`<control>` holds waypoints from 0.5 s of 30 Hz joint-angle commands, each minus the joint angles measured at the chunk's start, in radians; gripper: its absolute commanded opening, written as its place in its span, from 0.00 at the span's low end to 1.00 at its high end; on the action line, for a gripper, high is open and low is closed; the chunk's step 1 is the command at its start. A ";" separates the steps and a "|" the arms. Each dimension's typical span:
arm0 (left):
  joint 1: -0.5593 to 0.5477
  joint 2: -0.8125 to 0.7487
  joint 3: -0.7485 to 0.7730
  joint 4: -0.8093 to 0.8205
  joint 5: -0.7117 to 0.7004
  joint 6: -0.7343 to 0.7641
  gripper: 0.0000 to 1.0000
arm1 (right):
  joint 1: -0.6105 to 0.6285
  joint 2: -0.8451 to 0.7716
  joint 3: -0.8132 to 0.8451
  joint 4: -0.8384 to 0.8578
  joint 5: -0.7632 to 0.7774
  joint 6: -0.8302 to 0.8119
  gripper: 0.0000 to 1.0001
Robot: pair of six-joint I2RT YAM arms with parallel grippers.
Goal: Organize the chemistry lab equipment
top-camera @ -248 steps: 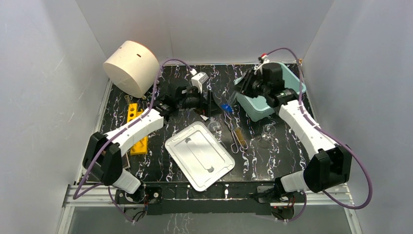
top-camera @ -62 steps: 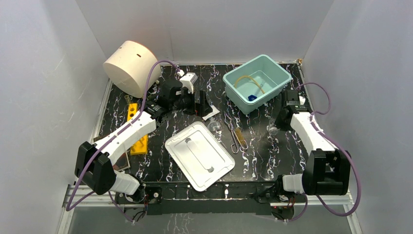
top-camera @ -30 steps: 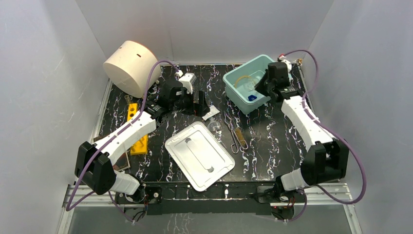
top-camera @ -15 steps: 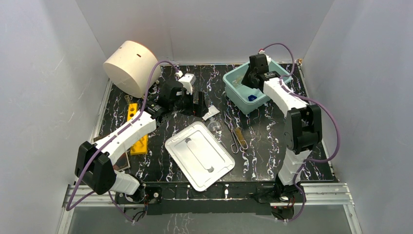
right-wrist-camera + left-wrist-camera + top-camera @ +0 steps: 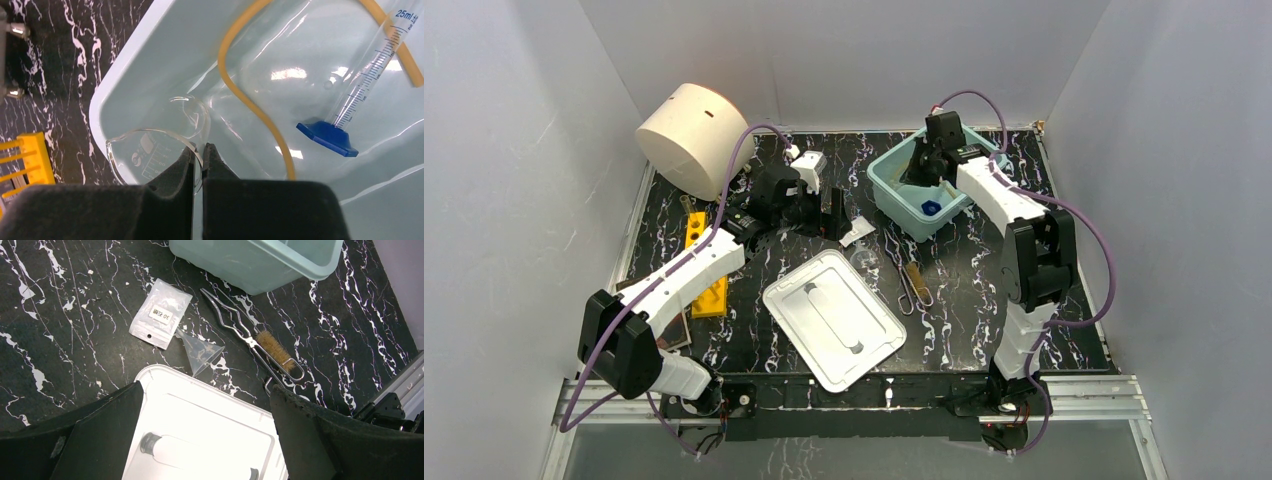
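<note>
Chemistry lab equipment is partly sorted: tan tubing (image 5: 240,85) and a graduated cylinder (image 5: 365,80) lie in the teal bin (image 5: 130,75) at the back, right of centre. Our right gripper (image 5: 198,155), pinched shut on a glass beaker (image 5: 145,150), holds it at the bin's left end. Our left gripper (image 5: 832,215) hangs wide open above the packet (image 5: 161,313), funnel (image 5: 200,352), tongs (image 5: 235,325) and brush (image 5: 275,347), none of them binned yet.

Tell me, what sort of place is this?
Probably a robot practice booth set up as a chemistry bench: white walls around a dark marbled table. The clues: a graduated cylinder and tan rubber tubing in a teal bin, metal tongs on the table, a glass beaker pinched by the right gripper.
</note>
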 commanded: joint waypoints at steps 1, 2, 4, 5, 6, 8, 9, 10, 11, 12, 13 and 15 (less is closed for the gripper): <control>0.008 -0.018 0.000 -0.001 -0.004 0.011 0.98 | 0.020 -0.076 -0.010 -0.007 -0.057 -0.030 0.00; 0.008 -0.018 -0.001 0.001 -0.002 0.010 0.98 | 0.019 -0.078 -0.010 -0.010 -0.034 -0.033 0.00; 0.008 -0.018 -0.001 0.001 0.002 0.007 0.98 | 0.019 -0.071 0.014 -0.028 0.060 -0.037 0.00; 0.009 -0.019 -0.001 0.001 0.003 0.007 0.98 | 0.019 -0.060 0.035 -0.040 0.114 -0.042 0.00; 0.008 -0.019 0.001 -0.001 0.004 0.005 0.98 | 0.019 -0.048 0.061 -0.052 0.148 -0.048 0.00; 0.008 -0.021 0.000 -0.008 0.000 0.005 0.98 | 0.018 -0.018 0.116 -0.074 0.256 -0.057 0.00; 0.008 -0.022 0.000 -0.010 -0.001 0.006 0.98 | 0.018 -0.003 0.142 -0.081 0.303 -0.062 0.00; 0.008 -0.023 -0.001 -0.014 -0.003 0.005 0.98 | 0.015 0.014 0.169 -0.093 0.345 -0.065 0.00; 0.008 -0.024 -0.002 -0.017 -0.008 0.006 0.98 | 0.013 0.038 0.195 -0.105 0.381 -0.067 0.00; 0.008 -0.026 -0.004 -0.020 -0.013 0.005 0.98 | 0.010 0.055 0.216 -0.119 0.416 -0.066 0.00; 0.009 -0.028 -0.006 -0.022 -0.018 0.005 0.98 | 0.005 0.072 0.237 -0.131 0.445 -0.067 0.00; 0.010 -0.028 -0.012 -0.025 -0.027 0.006 0.98 | -0.012 0.101 0.260 -0.138 0.476 -0.074 0.00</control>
